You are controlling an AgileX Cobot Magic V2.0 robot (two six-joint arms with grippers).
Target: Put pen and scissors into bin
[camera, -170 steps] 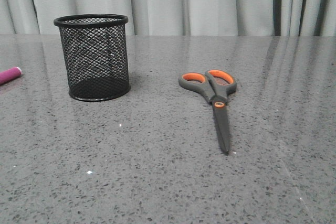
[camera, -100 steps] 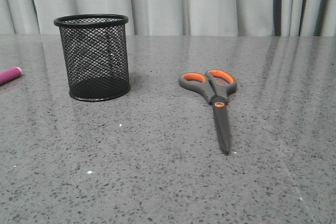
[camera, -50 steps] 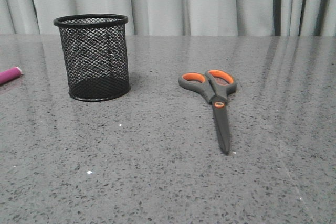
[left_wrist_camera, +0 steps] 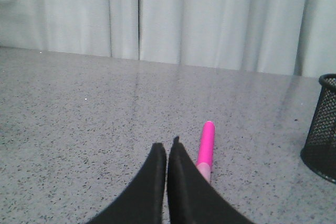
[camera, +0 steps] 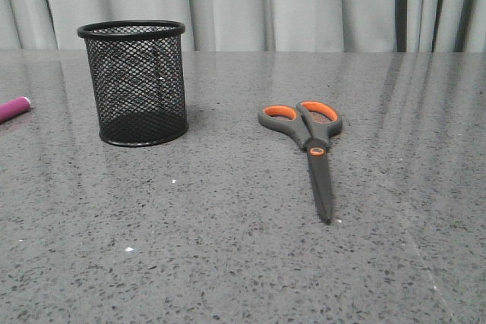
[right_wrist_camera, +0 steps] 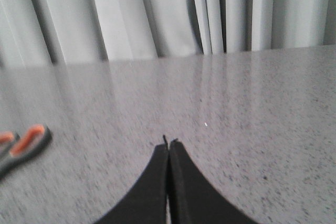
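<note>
The black mesh bin (camera: 135, 83) stands upright at the left of the grey table; its edge also shows in the left wrist view (left_wrist_camera: 323, 129). The magenta pen (camera: 14, 108) lies at the far left edge of the front view, and in the left wrist view the pen (left_wrist_camera: 205, 148) lies flat just beside my left gripper (left_wrist_camera: 167, 148), which is shut and empty. The scissors (camera: 311, 142) lie flat right of centre, closed, handles away from me. Their orange handles (right_wrist_camera: 23, 142) show in the right wrist view, off to the side of my right gripper (right_wrist_camera: 168, 144), shut and empty.
Grey pleated curtains hang behind the speckled grey table (camera: 228, 248). Neither arm shows in the front view.
</note>
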